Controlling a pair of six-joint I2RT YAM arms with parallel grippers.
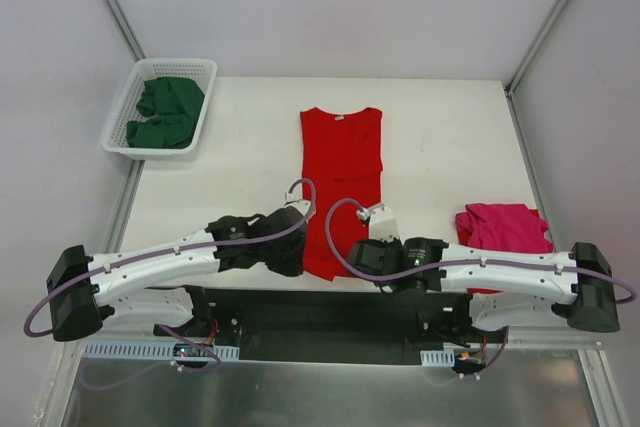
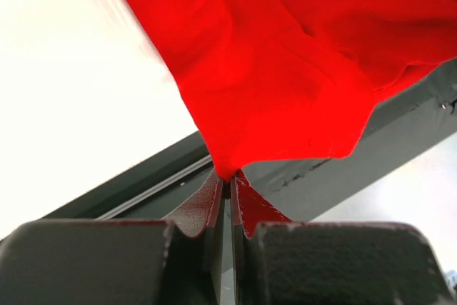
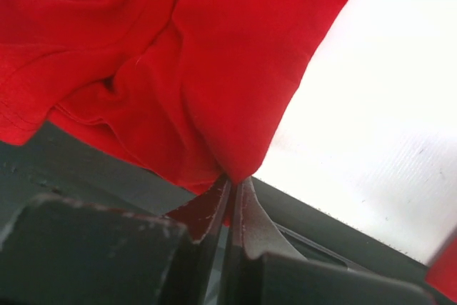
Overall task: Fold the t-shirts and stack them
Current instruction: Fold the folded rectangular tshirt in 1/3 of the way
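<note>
A bright red t-shirt (image 1: 341,172) lies lengthwise in the middle of the table, collar at the far end. My left gripper (image 1: 302,247) is shut on its near left hem corner (image 2: 235,155). The jaws meet on the cloth in the left wrist view (image 2: 227,180). My right gripper (image 1: 362,252) is shut on the near right hem corner (image 3: 239,155), with the cloth pinched between the fingertips (image 3: 235,182). Both corners hang just above the table's near edge. A magenta-pink t-shirt (image 1: 503,227) lies folded at the right. Dark green t-shirts (image 1: 166,112) sit in the basket.
The white lattice basket (image 1: 120,119) stands at the far left corner of the table. The dark frame rail (image 2: 143,183) runs along the table's near edge right under both grippers. Grey walls close in the back and sides.
</note>
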